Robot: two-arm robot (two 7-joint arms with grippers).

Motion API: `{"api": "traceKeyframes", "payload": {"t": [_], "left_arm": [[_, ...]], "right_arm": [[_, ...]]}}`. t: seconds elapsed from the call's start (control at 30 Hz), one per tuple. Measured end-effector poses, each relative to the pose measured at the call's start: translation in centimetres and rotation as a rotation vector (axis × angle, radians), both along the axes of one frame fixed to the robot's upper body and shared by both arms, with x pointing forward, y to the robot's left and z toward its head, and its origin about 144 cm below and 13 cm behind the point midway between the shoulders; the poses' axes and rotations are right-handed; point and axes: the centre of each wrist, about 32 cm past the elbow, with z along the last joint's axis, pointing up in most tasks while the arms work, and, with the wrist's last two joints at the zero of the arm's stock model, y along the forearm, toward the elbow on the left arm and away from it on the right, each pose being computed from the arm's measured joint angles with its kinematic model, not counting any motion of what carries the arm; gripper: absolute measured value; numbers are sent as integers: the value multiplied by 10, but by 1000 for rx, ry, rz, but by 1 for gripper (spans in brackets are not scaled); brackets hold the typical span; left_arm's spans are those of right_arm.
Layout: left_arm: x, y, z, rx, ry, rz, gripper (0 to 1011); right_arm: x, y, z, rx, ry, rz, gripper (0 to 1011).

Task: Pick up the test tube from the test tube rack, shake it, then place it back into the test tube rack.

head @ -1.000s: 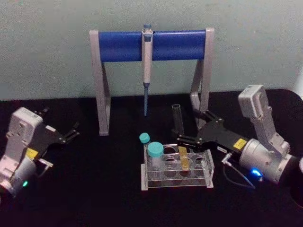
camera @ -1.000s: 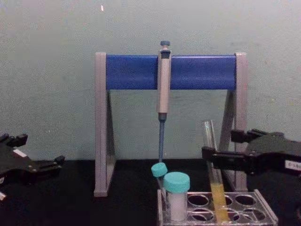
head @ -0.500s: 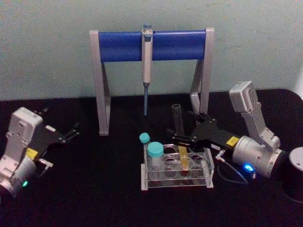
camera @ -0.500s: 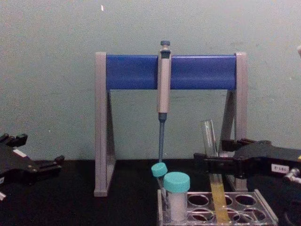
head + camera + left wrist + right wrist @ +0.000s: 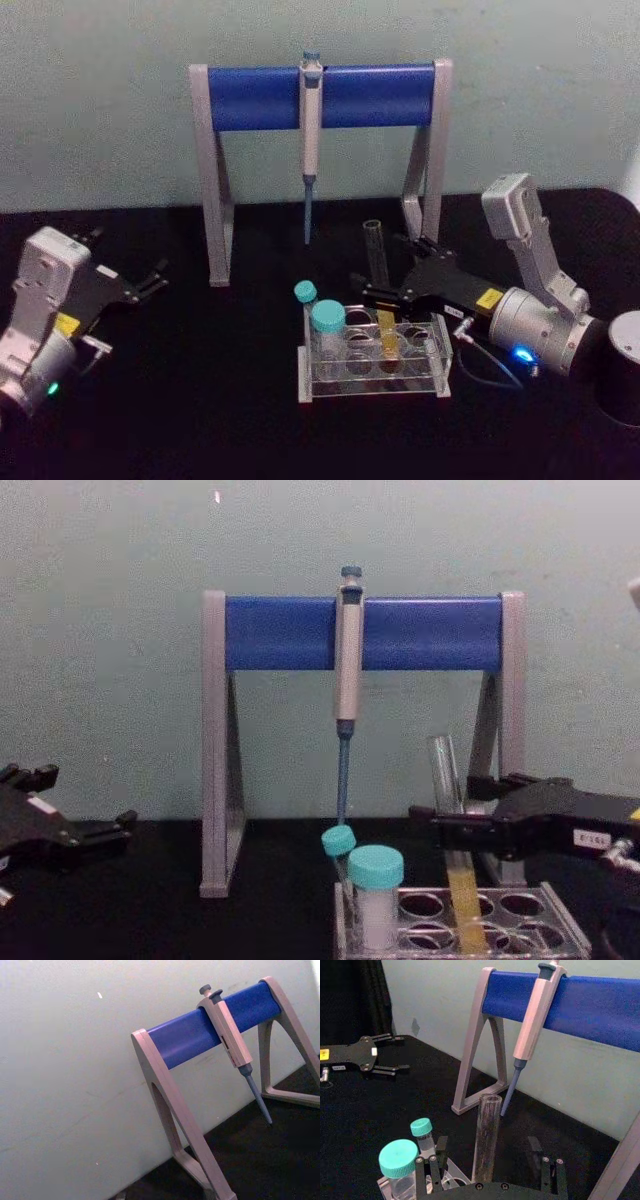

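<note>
Right now the right hand (image 5: 487,1152) is spread wide, one finger on each side of the test tube (image 5: 443,770) at mid-height, with visible gaps and no grasp on the glass. By my reading the pick-up hasn't started, so the squeeze, the lift, the shake and the return all remain. The test tube stands nearly upright in a front hole of the test tube rack (image 5: 372,385), its open mouth well above the hand and yellow liquid (image 5: 466,910) filling its lower part. At the rack's other end sit a short teal-capped white vial (image 5: 376,905) and a thin teal-capped tube (image 5: 338,842); the other holes look empty. Far to the left, the left hand (image 5: 150,280) is parked over the desk (image 5: 220,400), fingers apart and holding nothing.
</note>
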Motion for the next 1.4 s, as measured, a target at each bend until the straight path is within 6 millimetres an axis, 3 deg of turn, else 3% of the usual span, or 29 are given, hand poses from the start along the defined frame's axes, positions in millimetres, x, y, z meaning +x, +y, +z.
{"api": "traceKeyframes", "payload": {"t": [1.2,1.4], "left_arm": [[0,0,0,0,0,0,1001],[0,0,0,0,0,0,1001]], "right_arm": [[0,1,0,-9,-16,13,1000],[0,1,0,-9,-15,13,867]]}}
